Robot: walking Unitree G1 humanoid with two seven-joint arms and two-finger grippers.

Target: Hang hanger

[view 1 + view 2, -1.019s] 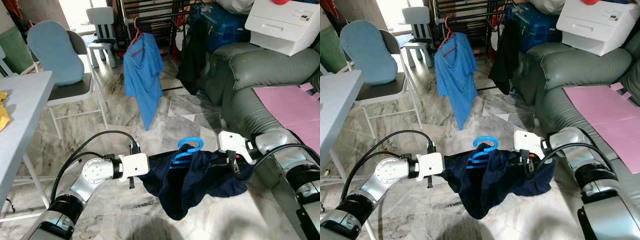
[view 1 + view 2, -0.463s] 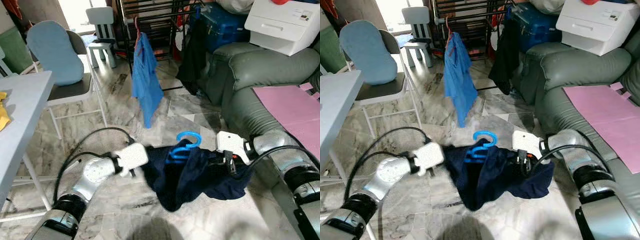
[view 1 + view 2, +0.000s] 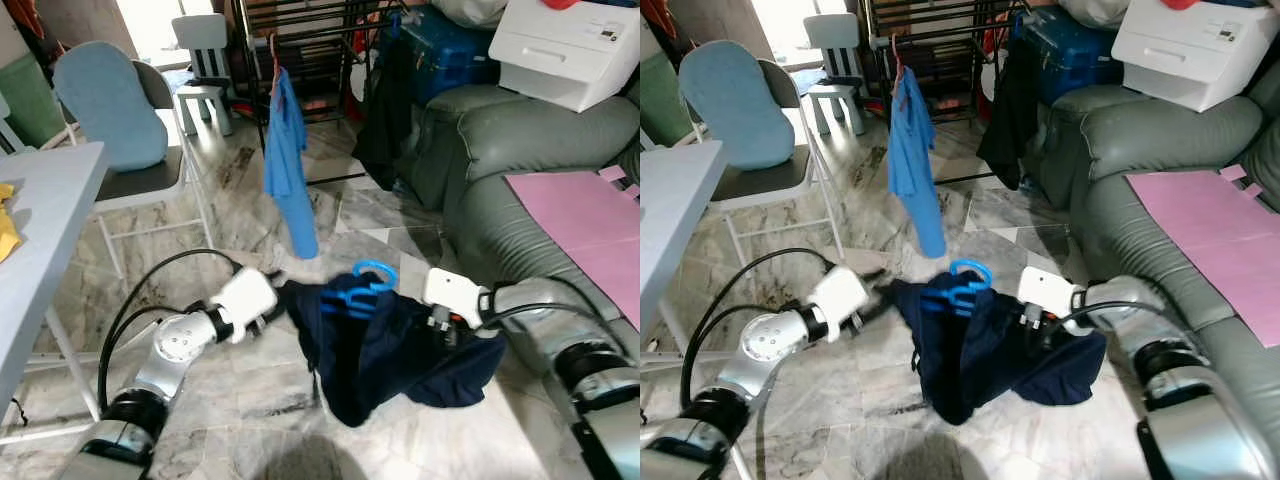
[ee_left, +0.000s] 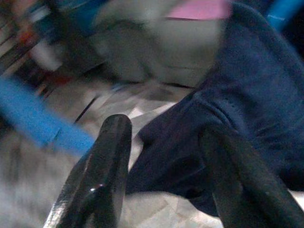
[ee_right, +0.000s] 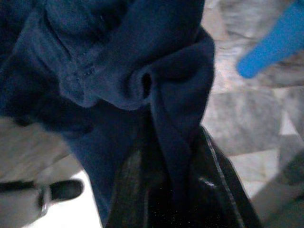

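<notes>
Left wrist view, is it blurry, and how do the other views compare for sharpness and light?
Left wrist view: heavily smeared; the two black fingers and the navy garment are soft, the background streaked. Right wrist view: dim and soft, dark cloth pinched between the fingers. Left eye view: evenly lit, mostly sharp, with slight blur on the left gripper; bright daylight washes out the top near the white chair.

The dark navy cloth garment [image 3: 385, 350] looks soft and matt, with a stitched seam visible along its folded edge. The bright blue plastic hanger [image 3: 362, 283] on it is smooth with a slight sheen. The left gripper's black fingers [image 4: 97, 178] are glossy, catching a highlight. The white wrist housings of both arms look like smooth plastic. The marble-patterned tile floor [image 3: 250, 390] is polished and reflective. The grey-green sofa [image 3: 520, 150] has a leathery, slightly shiny surface.
</notes>
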